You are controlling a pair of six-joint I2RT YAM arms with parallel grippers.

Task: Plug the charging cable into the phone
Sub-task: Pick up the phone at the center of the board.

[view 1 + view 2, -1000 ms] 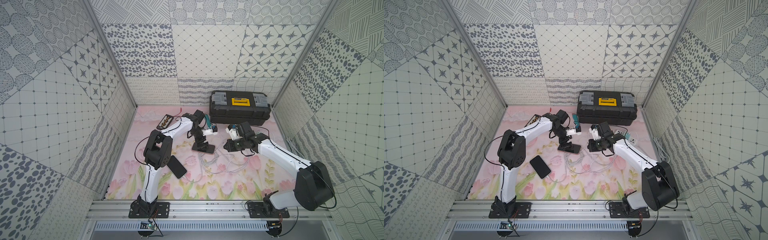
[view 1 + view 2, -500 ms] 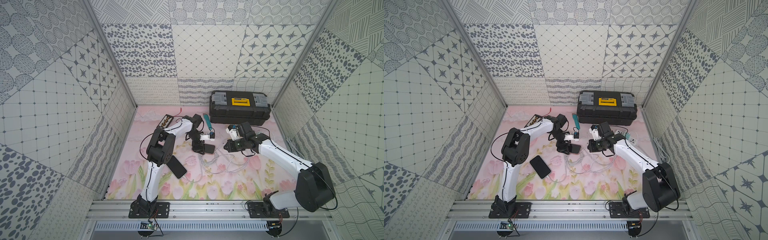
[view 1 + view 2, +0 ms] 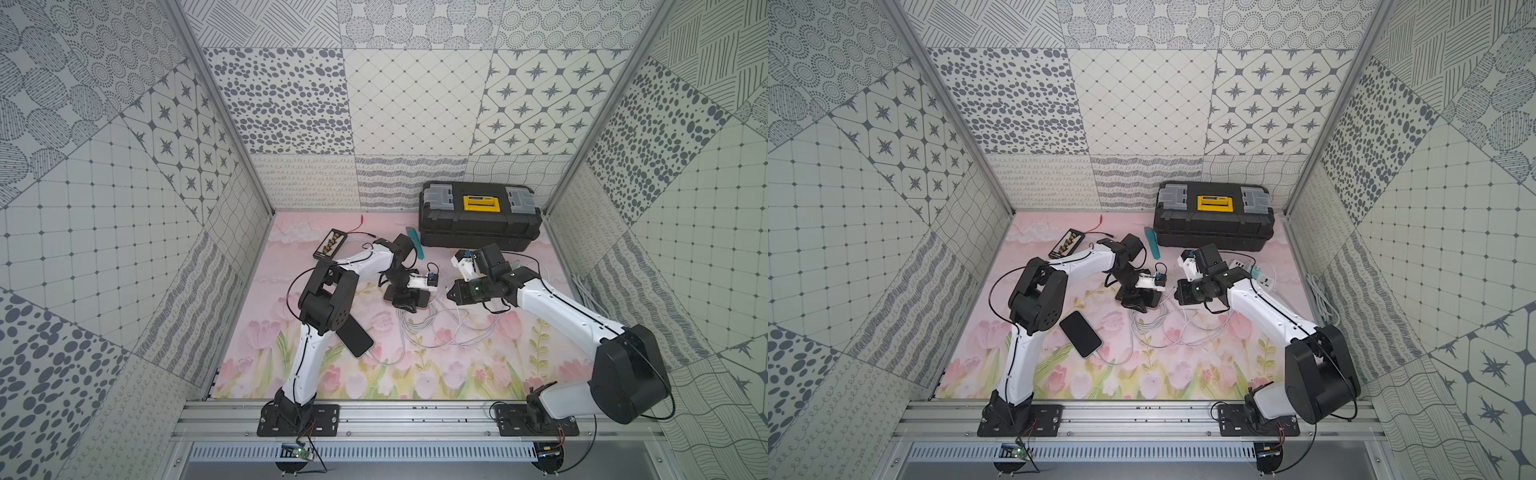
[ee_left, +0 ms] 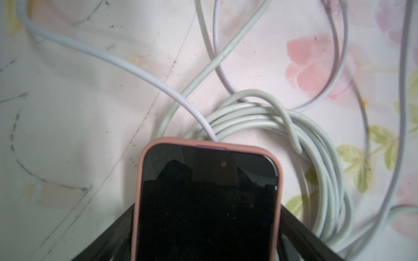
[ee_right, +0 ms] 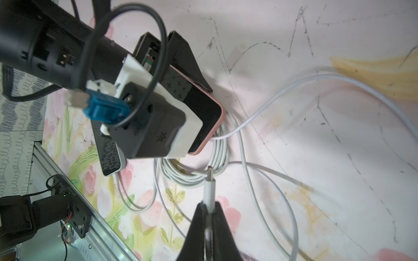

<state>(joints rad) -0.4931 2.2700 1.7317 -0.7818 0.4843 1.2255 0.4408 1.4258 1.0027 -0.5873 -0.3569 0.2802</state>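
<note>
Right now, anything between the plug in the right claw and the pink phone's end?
Yes: the coiled white cable lies on the mat between the plug and the pink phone. A thin cable also runs to that edge; can't tell if it's plugged in.

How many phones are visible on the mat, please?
2. The pink-cased phone is mid-mat by the coiled cable; the black phone lies nearer the front, beside the left arm. The closed toolbox could hide more.
</note>
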